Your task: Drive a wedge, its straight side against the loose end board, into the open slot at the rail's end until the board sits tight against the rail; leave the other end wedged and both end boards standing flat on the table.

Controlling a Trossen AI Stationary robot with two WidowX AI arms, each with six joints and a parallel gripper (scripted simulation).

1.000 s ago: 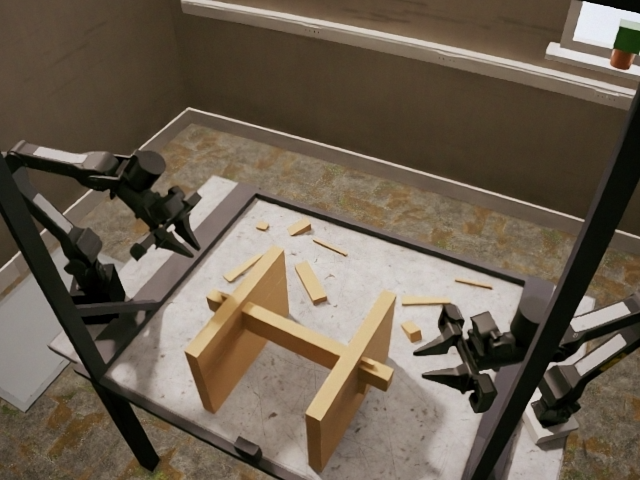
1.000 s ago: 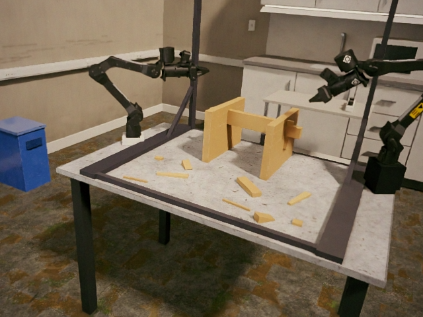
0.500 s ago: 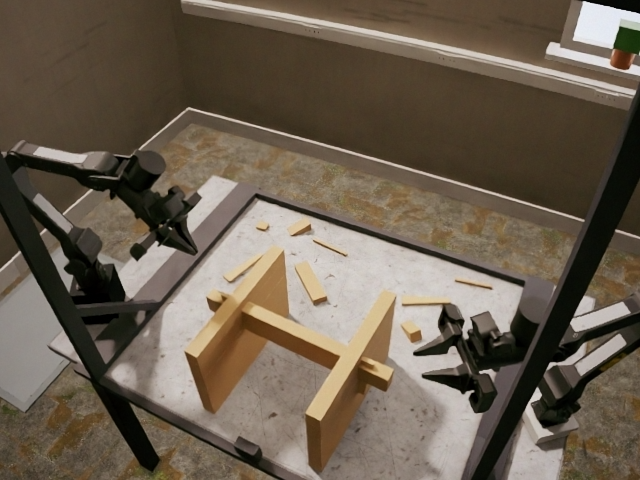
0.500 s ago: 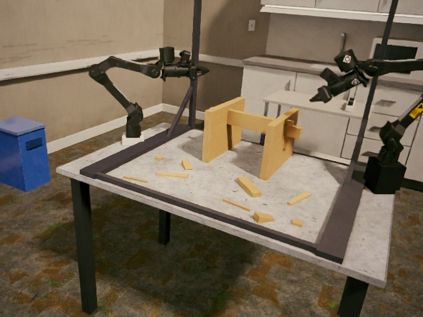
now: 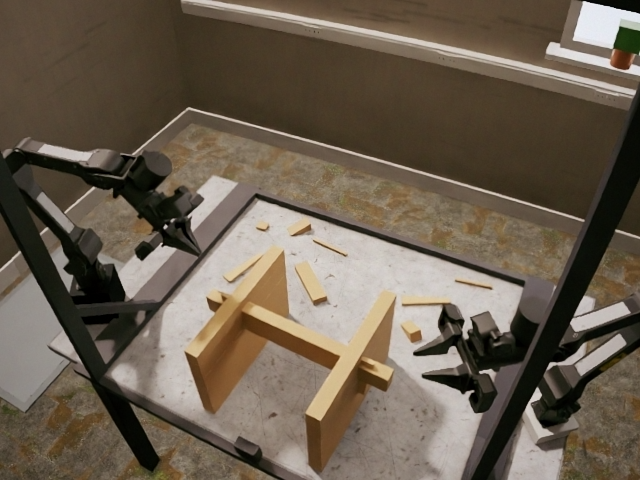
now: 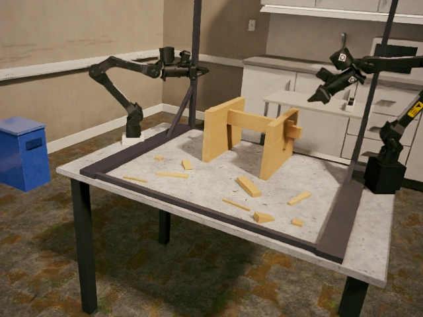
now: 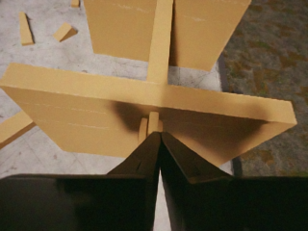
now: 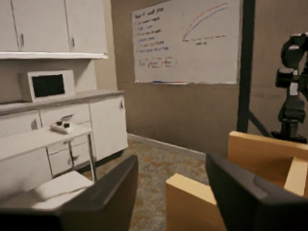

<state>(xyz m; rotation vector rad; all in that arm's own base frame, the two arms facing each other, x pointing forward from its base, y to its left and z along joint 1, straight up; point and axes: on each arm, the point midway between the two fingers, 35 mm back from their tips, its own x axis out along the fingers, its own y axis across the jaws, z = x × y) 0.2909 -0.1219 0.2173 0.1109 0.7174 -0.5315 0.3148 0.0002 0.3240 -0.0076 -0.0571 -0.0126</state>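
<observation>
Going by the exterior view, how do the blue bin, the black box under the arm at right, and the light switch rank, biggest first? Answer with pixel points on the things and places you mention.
1. Blue bin [image 6: 22, 155]
2. Black box [image 6: 384, 177] [image 5: 98, 289]
3. Light switch [image 6: 251, 25]

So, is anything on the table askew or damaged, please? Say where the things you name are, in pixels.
Nothing looks broken. Both end boards [image 5: 253, 310] [image 5: 356, 366] stand upright; the loose wood pieces [image 5: 310, 282] [image 6: 248, 186] lie scattered at various angles, untidy but perhaps intended.

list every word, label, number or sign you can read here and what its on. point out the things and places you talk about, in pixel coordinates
No word, brand or number is legible.
Whiteboard [image 8: 207, 60]: a heading, lines of writing and the graph's labels, too blurred to read.
Right-side arm in the exterior view [image 6: 406, 112]: yellow label with a dark triangle [image 6: 416, 107], its marks too small to read; round white marks [image 6: 342, 57] [image 6: 351, 79], also unreadable.
</observation>
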